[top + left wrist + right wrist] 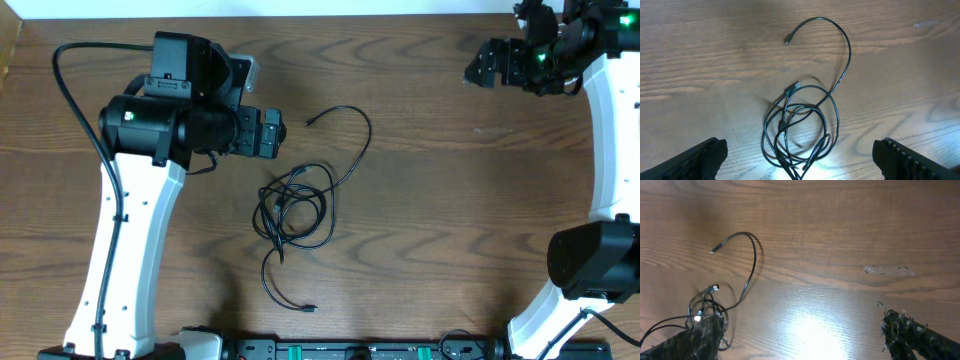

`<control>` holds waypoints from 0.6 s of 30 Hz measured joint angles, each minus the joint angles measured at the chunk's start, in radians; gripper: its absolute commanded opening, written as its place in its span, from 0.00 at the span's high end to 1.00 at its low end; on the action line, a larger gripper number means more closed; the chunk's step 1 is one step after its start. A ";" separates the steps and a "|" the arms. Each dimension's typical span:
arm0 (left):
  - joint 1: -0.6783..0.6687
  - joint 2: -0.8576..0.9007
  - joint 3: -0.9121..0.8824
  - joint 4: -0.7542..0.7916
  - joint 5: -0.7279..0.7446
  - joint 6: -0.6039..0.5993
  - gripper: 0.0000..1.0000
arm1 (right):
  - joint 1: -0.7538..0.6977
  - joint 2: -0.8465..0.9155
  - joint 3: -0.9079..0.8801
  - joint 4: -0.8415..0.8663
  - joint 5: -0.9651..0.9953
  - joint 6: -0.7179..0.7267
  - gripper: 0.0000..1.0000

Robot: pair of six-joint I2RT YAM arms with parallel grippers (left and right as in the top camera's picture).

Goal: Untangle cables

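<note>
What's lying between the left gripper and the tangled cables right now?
Nothing. In the overhead view, only bare table separates the left gripper from the cables.

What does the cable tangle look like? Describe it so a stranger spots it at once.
Start at the wooden table and look to its middle, between the white left arm and right arm. There lies a loose tangle of cables. Unlike the thick black wire on the left arm, these are thin, free, one end hooking away.

Black cables (295, 205) lie on a brown, wood-grained tabletop (450, 220). Either side of the cables, the left arm (125, 250) and right arm (612, 130) are white with black housings.
</note>
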 measured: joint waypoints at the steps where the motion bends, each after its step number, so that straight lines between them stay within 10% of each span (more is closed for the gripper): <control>1: 0.000 0.002 0.000 0.000 0.000 0.000 0.02 | 0.000 0.000 -0.008 0.005 0.000 0.000 0.02; 18: 0.000 0.150 -0.018 -0.182 0.039 0.106 0.01 | 0.002 0.000 -0.120 0.039 0.000 -0.003 0.02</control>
